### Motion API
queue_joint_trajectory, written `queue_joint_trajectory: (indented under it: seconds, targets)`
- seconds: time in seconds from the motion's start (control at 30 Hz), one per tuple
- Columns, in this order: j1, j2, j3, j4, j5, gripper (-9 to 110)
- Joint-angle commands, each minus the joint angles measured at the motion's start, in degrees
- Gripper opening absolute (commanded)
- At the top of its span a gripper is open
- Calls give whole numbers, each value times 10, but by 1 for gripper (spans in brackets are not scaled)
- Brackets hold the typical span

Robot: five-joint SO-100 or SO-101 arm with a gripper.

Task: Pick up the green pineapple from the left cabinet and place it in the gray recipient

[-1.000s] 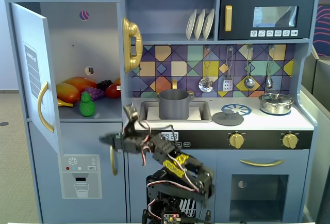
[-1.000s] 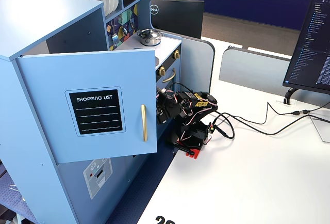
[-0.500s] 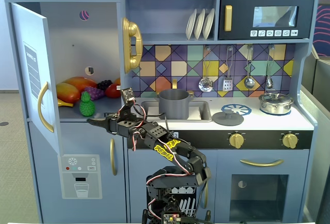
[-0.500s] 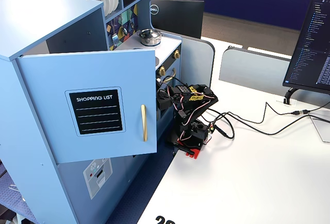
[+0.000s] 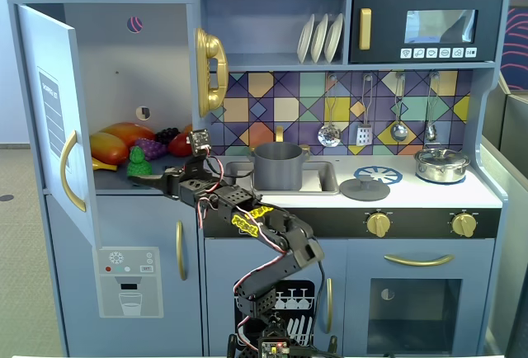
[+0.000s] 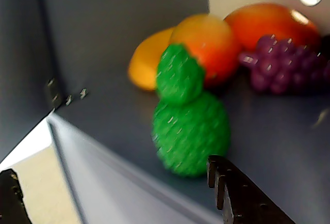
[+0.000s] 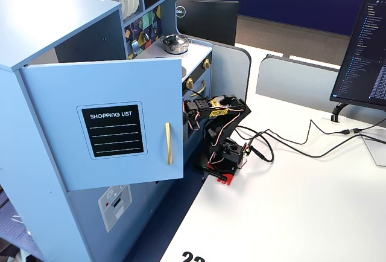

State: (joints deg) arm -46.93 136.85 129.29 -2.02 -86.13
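The green pineapple (image 5: 137,160) stands upright near the front edge of the shelf in the open left cabinet (image 5: 115,61). In the wrist view the pineapple (image 6: 188,126) is just ahead of and slightly right of my gripper (image 6: 126,195). The jaws are wide open and empty, with the right fingertip (image 6: 227,182) close beside the pineapple's base. In a fixed view my gripper (image 5: 142,178) is at the shelf's front edge, just below the pineapple. The gray recipient (image 5: 278,167) sits in the sink to the right. From the side, the open cabinet door (image 7: 108,123) hides gripper and pineapple.
An orange-yellow mango (image 5: 124,137) and purple grapes (image 5: 151,148) lie behind the pineapple. The cabinet door (image 5: 58,119) stands open to the left. A gold phone (image 5: 211,71) hangs on the cabinet's right wall. A gray lid (image 5: 364,187) and a steel lidded pot (image 5: 441,164) are on the counter.
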Motion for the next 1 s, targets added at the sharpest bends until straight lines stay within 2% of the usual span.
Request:
queue_joint_trajectory:
  seconds: [0.0,0.4,0.97]
  targets:
    - [11,-29,-43,-46,-1,43]
    - [19,-142,-69,-158,-35,43]
    - [27,-274,-178,-174,-46,42]
